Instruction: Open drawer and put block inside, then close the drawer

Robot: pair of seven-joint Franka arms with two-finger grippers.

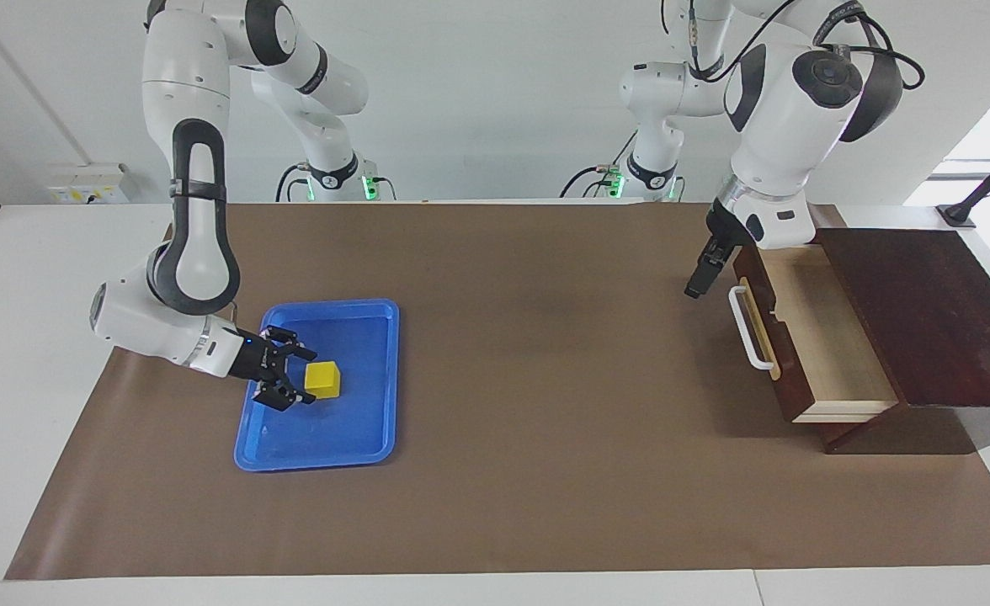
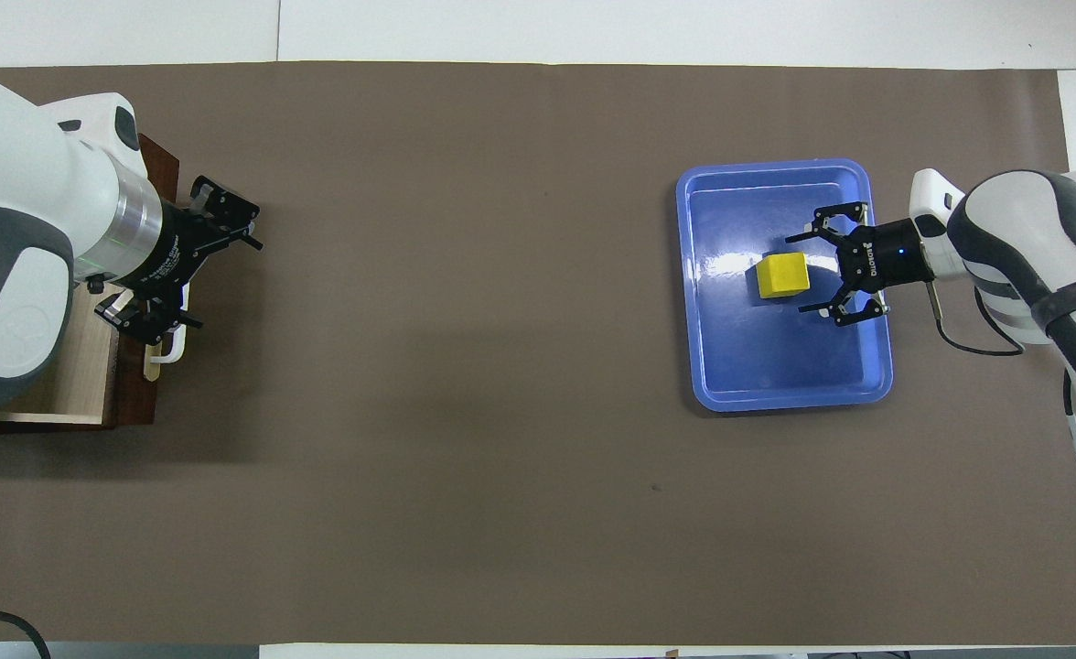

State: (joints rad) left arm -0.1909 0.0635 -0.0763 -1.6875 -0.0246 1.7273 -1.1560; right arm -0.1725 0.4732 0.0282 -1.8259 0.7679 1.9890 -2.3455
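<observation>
While the dark brown wooden drawer [image 1: 806, 337] is pulled out of its dark box at the left arm's end, the left gripper [image 1: 699, 278] is held spread wide above its white bar handle [image 1: 747, 330]; the small yellow cube [image 1: 323, 379] is seated in the blue rectangular tray [image 1: 360, 438]; the right gripper [image 1: 300, 377] is splayed wide beside it.

The dark brown drawer [image 1: 806, 337] stands pulled open, its pale wood interior bare and its white bar handle at nine o'clock in the facing view. The small yellow block [image 1: 323, 379] sits flat in a blue tray [image 1: 377, 421].
</observation>
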